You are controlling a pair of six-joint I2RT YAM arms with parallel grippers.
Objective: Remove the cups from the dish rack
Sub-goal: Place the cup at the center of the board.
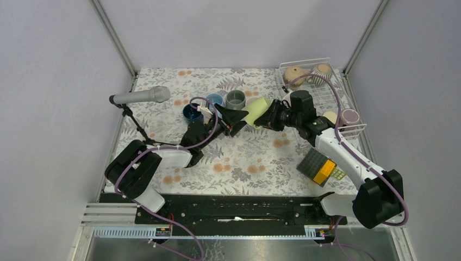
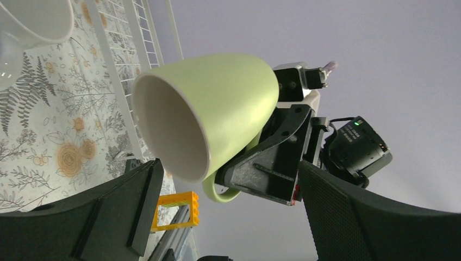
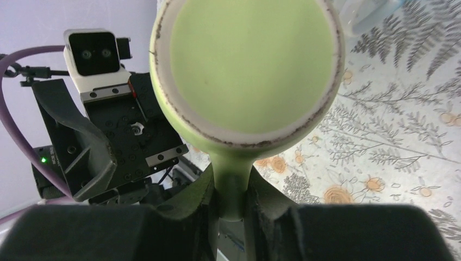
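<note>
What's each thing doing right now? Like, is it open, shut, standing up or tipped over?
Green mug, sideways in the air, held by its handle.
Right gripper, shut on the green mug's handle.
Left gripper, open, facing the mug's mouth.
Dark blue mug, upright on the table.
Light blue mug, upright on the table.
Grey mug, upright on the table.
Rack, some mugs inside.
Pink mug, upside down in the rack.

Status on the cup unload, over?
Right gripper shut on green mug, by the handle, mid-air. Left gripper open, facing its mouth. Other mugs in rack. Green mug between the arms.
</note>
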